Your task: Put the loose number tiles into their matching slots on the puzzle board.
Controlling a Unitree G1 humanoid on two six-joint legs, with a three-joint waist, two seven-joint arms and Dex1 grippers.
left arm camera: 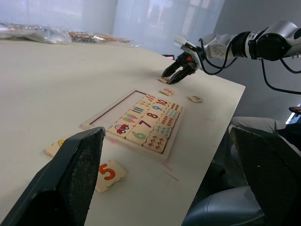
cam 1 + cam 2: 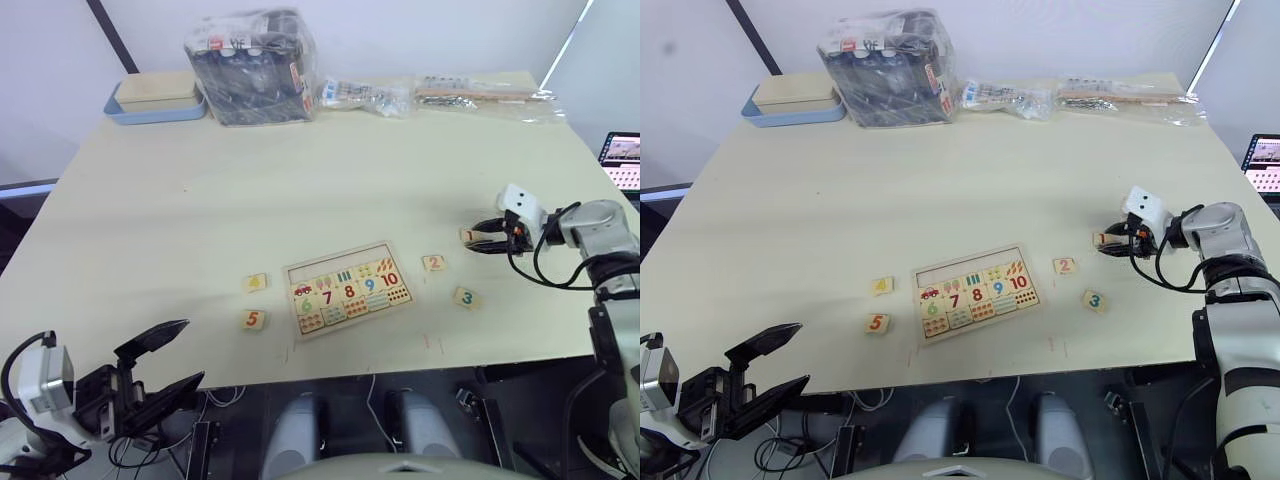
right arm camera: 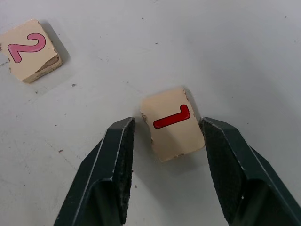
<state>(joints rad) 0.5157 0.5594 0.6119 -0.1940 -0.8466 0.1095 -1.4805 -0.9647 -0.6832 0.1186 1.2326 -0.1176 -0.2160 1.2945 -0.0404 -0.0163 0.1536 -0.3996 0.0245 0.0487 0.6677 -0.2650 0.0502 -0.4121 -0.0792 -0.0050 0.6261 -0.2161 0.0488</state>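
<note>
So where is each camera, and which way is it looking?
Head views (two eyes, same scene): look forward and down at the table, the puzzle board, loose tiles, both arms.
Left wrist view: low by the table edge, looking across the board between the open left gripper.
Right wrist view: close above tile 1, between the open right gripper.
Shared: tile 1, tile 2.

Gripper: right gripper (image 3: pixel 167 129) – black fingers (image 3: pixel 115 174) spread apart, one on each side of the tile.
Tile btwn fingers: red "1" tile (image 3: pixel 172 123), light wood, flat on the tabletop (image 3: pixel 244 52), small gaps to both fingers – not touching.
Other tile: pink "2" tile (image 3: pixel 30 49), well apart from gripper, partly cut by frame edge.
Surface: pale, w/ small specks.
</note>
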